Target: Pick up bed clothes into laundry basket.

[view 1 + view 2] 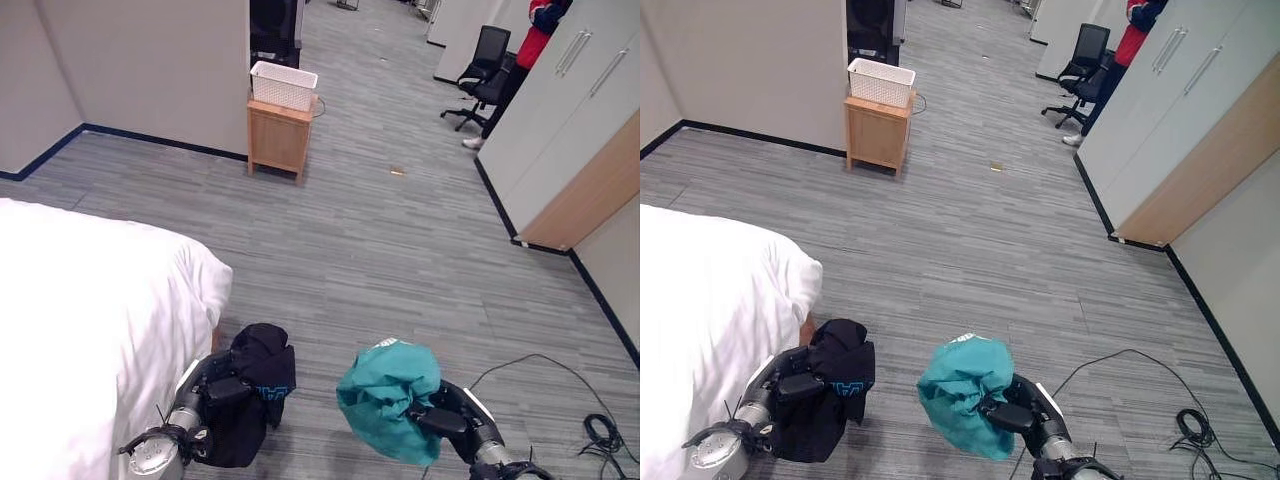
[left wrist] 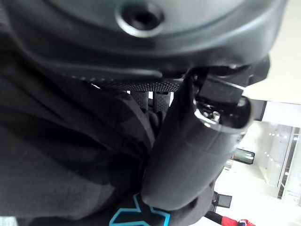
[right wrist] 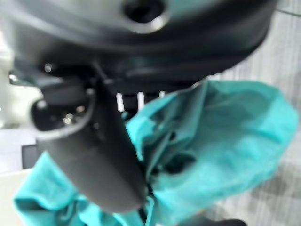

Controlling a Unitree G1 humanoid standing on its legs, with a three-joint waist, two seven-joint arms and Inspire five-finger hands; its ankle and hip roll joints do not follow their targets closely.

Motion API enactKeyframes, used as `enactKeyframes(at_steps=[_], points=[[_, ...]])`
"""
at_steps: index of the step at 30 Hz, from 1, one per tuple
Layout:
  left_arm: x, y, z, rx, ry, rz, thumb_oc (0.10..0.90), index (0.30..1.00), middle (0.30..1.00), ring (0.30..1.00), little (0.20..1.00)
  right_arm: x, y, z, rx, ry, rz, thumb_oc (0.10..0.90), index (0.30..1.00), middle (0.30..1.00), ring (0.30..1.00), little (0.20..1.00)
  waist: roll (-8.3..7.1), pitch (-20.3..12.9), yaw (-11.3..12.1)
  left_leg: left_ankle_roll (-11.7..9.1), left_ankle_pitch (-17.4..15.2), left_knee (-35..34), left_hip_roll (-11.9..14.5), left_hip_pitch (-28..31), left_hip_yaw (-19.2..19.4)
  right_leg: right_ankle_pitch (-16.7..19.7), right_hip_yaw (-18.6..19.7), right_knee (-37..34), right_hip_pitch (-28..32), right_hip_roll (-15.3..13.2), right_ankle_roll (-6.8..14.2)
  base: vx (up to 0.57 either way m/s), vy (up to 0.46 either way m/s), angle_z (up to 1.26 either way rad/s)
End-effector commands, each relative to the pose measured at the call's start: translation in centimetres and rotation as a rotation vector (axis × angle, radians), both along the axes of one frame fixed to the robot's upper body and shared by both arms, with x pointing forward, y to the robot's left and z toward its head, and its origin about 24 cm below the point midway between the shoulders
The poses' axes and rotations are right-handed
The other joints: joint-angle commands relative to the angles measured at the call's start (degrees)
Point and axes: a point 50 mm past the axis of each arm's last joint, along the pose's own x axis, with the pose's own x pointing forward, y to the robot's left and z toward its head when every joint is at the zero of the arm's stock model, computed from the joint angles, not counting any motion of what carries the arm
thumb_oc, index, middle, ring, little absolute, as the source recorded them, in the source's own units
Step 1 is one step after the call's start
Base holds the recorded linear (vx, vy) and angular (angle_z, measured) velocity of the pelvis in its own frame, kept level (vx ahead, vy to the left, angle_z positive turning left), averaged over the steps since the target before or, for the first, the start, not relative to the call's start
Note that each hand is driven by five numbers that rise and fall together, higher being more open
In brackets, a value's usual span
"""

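My left hand (image 1: 222, 389) is shut on a black garment (image 1: 255, 400) with a blue print, held above the floor beside the white bed (image 1: 80, 320). In the left wrist view the thumb (image 2: 188, 155) presses into the black garment (image 2: 61, 155). My right hand (image 1: 445, 415) is shut on a bunched teal garment (image 1: 388, 398), held up at the lower middle. The right wrist view shows the thumb (image 3: 103, 155) pinching the teal garment (image 3: 221, 141). A white laundry basket (image 1: 284, 84) stands on a small wooden cabinet (image 1: 280, 135) far ahead by the wall.
Grey carpet floor (image 1: 380, 250) stretches between me and the cabinet. Cupboards (image 1: 570, 130) line the right side. A black office chair (image 1: 484, 72) and a person in red (image 1: 535, 40) are at the far right.
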Motion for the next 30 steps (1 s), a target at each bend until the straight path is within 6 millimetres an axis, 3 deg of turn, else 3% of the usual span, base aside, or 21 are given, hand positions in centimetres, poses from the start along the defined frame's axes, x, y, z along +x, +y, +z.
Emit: enactKeyframes(at_steps=[1,5,10,12,13,16,17,19,21,22,24,25,26,28,30], points=[[5.0,-1.0,6.1,0.009,-0.353,-0.084,0.400,0.300,0.300,0.300,0.300,3.3,-1.2,3.9,-0.070,-0.230,0.035,0.400,0.300,0.300,0.300,0.300,1.68,-2.74,-0.01,-3.48,-3.22,2.03,4.12,0.40,0.39,8.87,-3.48,0.54,-6.16,-4.47,5.25,0.02,0.107,-0.23],[4.5,0.6,6.3,0.029,-0.367,-0.003,0.400,0.300,0.300,0.300,0.300,3.9,-1.7,4.8,-0.107,-0.268,0.040,0.400,0.300,0.300,0.300,0.300,2.36,-1.25,0.03,-2.05,-4.79,2.39,2.53,0.99,1.60,9.91,-2.70,4.35,-7.79,-6.32,6.07,0.05,0.158,-0.34],[4.0,2.0,6.0,0.049,-0.354,0.076,0.400,0.300,0.300,0.300,0.300,4.0,-2.6,5.4,-0.141,-0.289,-0.006,0.400,0.300,0.300,0.300,0.300,4.54,3.46,-1.46,1.54,-8.20,4.27,0.25,3.36,1.70,15.17,0.48,25.00,-16.74,-10.18,7.62,0.04,0.239,-0.20],[4.0,2.3,6.2,0.058,-0.360,0.099,0.400,0.300,0.300,0.300,0.300,3.9,-2.6,5.2,-0.132,-0.284,-0.015,0.400,0.300,0.300,0.300,0.300,5.96,5.97,-2.97,2.33,-8.99,4.76,0.59,4.68,1.40,14.00,1.88,32.38,-21.60,-9.77,7.24,0.09,0.164,0.02],[4.2,2.5,6.2,0.067,-0.364,0.110,0.400,0.300,0.300,0.300,0.300,4.0,-2.5,5.2,-0.130,-0.285,-0.009,0.400,0.300,0.300,0.300,0.300,6.19,6.24,-3.43,2.35,-9.80,4.84,0.15,5.38,1.87,13.29,1.04,32.48,-23.54,-11.10,7.12,0.17,0.051,0.04],[4.5,2.5,6.4,0.065,-0.377,0.114,0.400,0.300,0.300,0.300,0.300,3.8,-2.3,4.9,-0.119,-0.272,-0.002,0.400,0.300,0.300,0.300,0.300,6.57,6.22,-4.35,1.33,-10.49,4.40,-0.24,6.74,2.55,12.93,-0.59,26.44,-24.61,-12.63,6.81,0.24,-0.055,-0.12],[5.1,2.0,6.6,0.035,-0.402,0.117,0.400,0.300,0.300,0.300,0.300,3.7,-2.4,4.9,-0.120,-0.272,-0.006,0.400,0.300,0.300,0.300,0.300,6.52,6.35,-5.31,-0.62,-11.21,4.61,-0.38,7.40,2.14,13.09,-1.06,16.58,-25.24,-14.04,6.79,0.29,-0.179,-0.05],[5.9,1.3,6.5,0.013,-0.409,0.108,0.400,0.300,0.300,0.300,0.300,4.0,-2.1,5.1,-0.106,-0.296,-0.013,0.400,0.300,0.300,0.300,0.300,6.60,6.25,-6.69,-2.77,-11.23,4.86,0.47,8.29,1.83,15.58,-1.52,4.76,-24.89,-13.51,7.25,0.35,-0.241,0.16],[6.7,0.0,6.2,-0.009,-0.407,0.074,0.400,0.300,0.300,0.300,0.300,4.6,-1.5,5.7,-0.078,-0.333,-0.011,0.400,0.300,0.300,0.300,0.300,6.43,5.58,-7.68,-4.29,-12.09,5.48,0.77,10.47,1.57,18.05,-0.68,1.32,-25.04,-13.97,7.81,0.45,-0.295,0.37],[7.1,-0.9,6.0,-0.032,-0.399,0.057,0.400,0.300,0.300,0.300,0.300,4.8,-1.5,5.9,-0.072,-0.345,-0.011,0.400,0.300,0.300,0.300,0.300,6.68,4.96,-7.80,-4.80,-13.34,7.51,1.39,10.87,0.92,17.03,-0.64,1.51,-24.03,-13.78,7.65,0.60,-0.369,0.65],[7.6,-2.6,5.0,-0.090,-0.369,0.043,0.400,0.300,0.300,0.300,0.300,5.6,-1.8,6.7,-0.102,-0.376,-0.011,0.400,0.300,0.300,0.300,0.300,8.17,3.77,-8.23,-7.22,-9.79,20.11,6.10,8.29,-1.10,14.35,-0.49,5.21,-22.61,-11.24,5.16,0.44,-0.319,0.62],[7.7,-2.6,5.0,-0.092,-0.370,0.043,0.400,0.300,0.300,0.300,0.300,5.7,-1.8,6.7,-0.103,-0.377,-0.011,0.400,0.300,0.300,0.300,0.300,8.48,3.74,-8.39,-7.51,-9.96,20.78,6.68,7.86,-1.34,14.14,-0.82,5.27,-22.61,-10.95,4.95,0.35,-0.455,0.36],[8.0,-3.7,4.7,-0.167,-0.356,0.048,0.400,0.300,0.300,0.300,0.300,6.1,-2.2,7.5,-0.109,-0.413,-0.032,0.400,0.300,0.300,0.300,0.300,8.71,3.95,-7.29,-9.73,-1.68,35.43,11.38,2.00,-3.77,9.29,-1.71,5.94,-19.16,-7.05,0.50,0.33,-0.514,0.19],[8.3,-4.3,5.1,-0.174,-0.371,0.014,0.400,0.300,0.300,0.300,0.300,6.1,-2.9,7.9,-0.114,-0.425,-0.054,0.400,0.300,0.300,0.300,0.300,8.13,4.48,-5.70,-11.70,4.65,47.20,15.33,-2.45,-5.48,5.70,-3.00,4.88,-14.88,-3.61,-3.30,0.38,-0.604,-0.03],[8.6,-4.9,5.5,-0.172,-0.380,-0.002,0.400,0.300,0.300,0.300,0.300,6.3,-3.4,7.7,-0.135,-0.415,-0.081,0.400,0.300,0.300,0.300,0.300,7.25,5.68,-4.29,-11.99,4.20,50.55,16.00,-5.65,-5.79,3.94,-3.53,3.37,-11.61,-2.66,-4.54,0.31,-0.404,-0.25]])
